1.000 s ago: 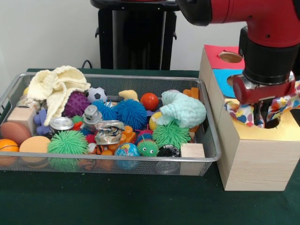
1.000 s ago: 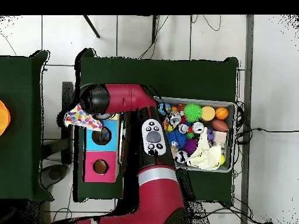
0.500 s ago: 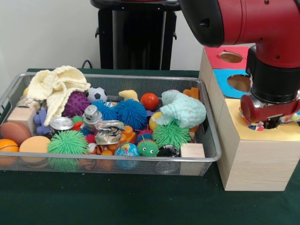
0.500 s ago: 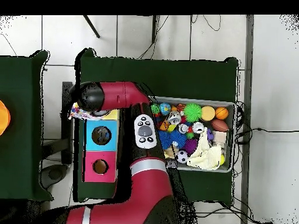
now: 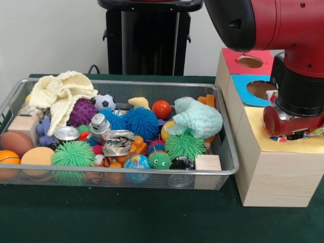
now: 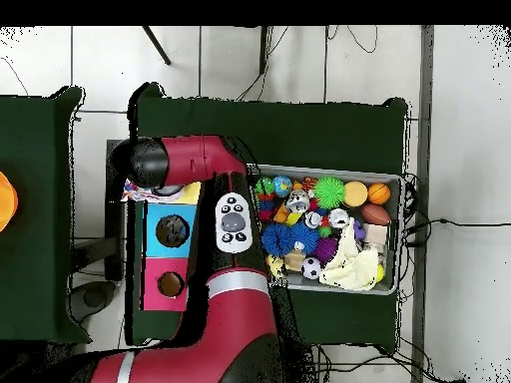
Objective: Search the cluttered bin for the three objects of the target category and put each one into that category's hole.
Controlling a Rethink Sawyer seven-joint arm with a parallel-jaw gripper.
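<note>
The jaws' state cannot be told; below them, the soft white polka-dot cloth (image 5: 318, 131) likely handles limp and light, best pinched mid-fold.

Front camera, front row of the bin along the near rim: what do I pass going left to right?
Small orange ball → peach ball → green spiky ball → crushed can → globe ball → small green spiky ball with eyes → wooden block, at the bin's right end.
</note>
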